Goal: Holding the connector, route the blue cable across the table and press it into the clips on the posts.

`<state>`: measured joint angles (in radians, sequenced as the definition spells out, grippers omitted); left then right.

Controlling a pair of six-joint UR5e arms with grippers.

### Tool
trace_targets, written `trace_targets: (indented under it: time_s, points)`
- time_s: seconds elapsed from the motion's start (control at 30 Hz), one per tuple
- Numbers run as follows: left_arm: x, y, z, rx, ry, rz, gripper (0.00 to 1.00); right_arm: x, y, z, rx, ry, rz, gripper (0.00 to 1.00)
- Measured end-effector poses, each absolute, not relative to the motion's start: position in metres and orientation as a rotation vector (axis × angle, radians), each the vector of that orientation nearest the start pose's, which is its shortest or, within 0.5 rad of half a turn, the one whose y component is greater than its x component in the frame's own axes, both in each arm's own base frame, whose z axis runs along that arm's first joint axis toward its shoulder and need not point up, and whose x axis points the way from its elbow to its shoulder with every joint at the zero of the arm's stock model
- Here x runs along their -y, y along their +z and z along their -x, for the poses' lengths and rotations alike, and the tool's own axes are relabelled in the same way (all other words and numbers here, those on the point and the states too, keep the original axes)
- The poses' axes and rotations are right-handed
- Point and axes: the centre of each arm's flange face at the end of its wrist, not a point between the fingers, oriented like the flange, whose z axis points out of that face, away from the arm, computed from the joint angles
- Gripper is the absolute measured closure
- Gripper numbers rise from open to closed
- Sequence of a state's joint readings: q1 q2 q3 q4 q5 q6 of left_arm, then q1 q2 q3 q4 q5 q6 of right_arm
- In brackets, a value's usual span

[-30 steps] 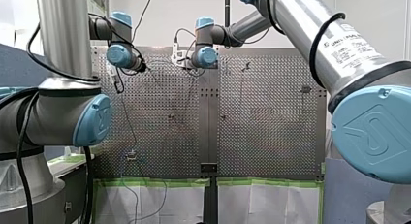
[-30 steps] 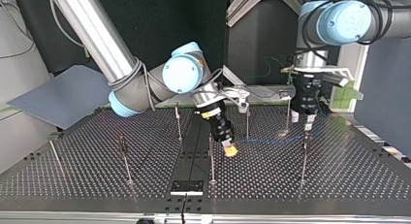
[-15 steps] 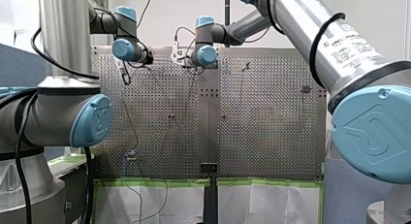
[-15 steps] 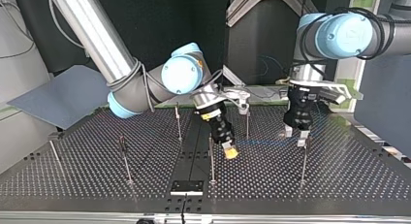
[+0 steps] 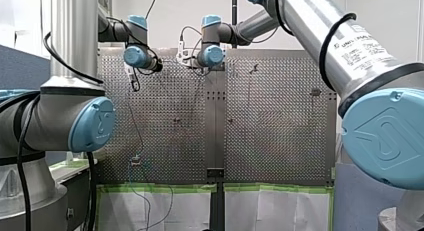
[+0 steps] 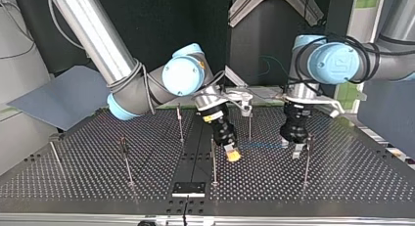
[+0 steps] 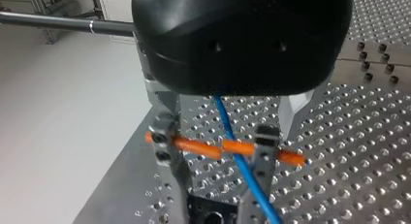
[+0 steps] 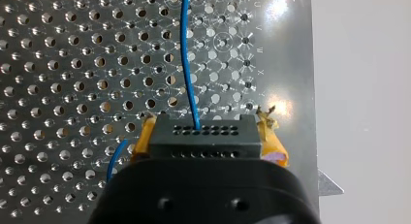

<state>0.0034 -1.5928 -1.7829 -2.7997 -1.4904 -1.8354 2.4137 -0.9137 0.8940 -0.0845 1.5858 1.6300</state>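
My right gripper [image 8: 206, 139] is shut on the black connector [image 8: 201, 134], which sits between its yellow pads [image 8: 274, 149]. The blue cable [image 8: 186, 64] leaves the connector over the perforated table. In the top view my right gripper [image 6: 232, 155] hangs tilted just above the table's middle, beside a post [image 6: 213, 160]. My left gripper [image 6: 292, 148] stands upright a short way toward that view's right, and a stretch of cable [image 6: 259, 144] runs between the two. In the left wrist view my left gripper [image 7: 215, 185] is open, and the cable [image 7: 242, 168] passes between its metal fingers [image 7: 167, 151], crossing an orange bar [image 7: 194, 147].
Thin posts stand about the table: two at the back [image 6: 180, 122] [image 6: 250, 121], one beside my left gripper [image 6: 307, 162], and others toward the top view's left [image 6: 126, 160] [image 6: 55, 152]. A black plate [image 6: 188, 188] sits at the near edge. A dark block [image 7: 211, 215] lies below my left fingers.
My left arm has moved toward the top view's left and down, closer to my right gripper; in the front view it moved right. My right gripper has barely moved.
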Motion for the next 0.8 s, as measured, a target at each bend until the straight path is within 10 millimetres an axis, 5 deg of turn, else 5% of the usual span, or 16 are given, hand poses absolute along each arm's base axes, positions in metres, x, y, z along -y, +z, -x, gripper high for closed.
trace_targets:
  time_s: [0.13,0.17,0.23,0.27,0.3,0.33,0.4,0.8]
  points:
    - [0.141,0.407,-0.502,-1.466,-0.272,0.134,0.00,0.408,0.418,-0.656,0.714,1.909,-1.678,1.00]
    - [0.142,0.406,-0.502,-1.467,-0.272,0.135,0.20,0.408,0.418,-0.656,0.714,1.909,-1.679,1.00]
    - [0.142,0.406,-0.501,-1.468,-0.270,0.140,0.27,0.408,0.418,-0.656,0.714,1.909,-1.679,1.00]
    - [0.142,0.406,-0.501,-1.469,-0.266,0.145,0.60,0.408,0.418,-0.656,0.715,1.909,-1.680,1.00]
    - [0.142,0.406,-0.501,-1.469,-0.263,0.149,0.75,0.408,0.418,-0.656,0.715,1.909,-1.680,1.00]
    - [0.142,0.406,-0.501,-1.469,-0.259,0.154,0.75,0.408,0.418,-0.656,0.715,1.909,-1.681,1.00]
    - [0.142,0.405,-0.501,-1.470,-0.254,0.162,1.00,0.408,0.418,-0.656,0.716,1.908,-1.681,1.00]
    - [0.136,0.396,-0.495,-1.495,-0.191,0.224,1.00,0.408,0.416,-0.655,0.723,1.903,-1.688,1.00]
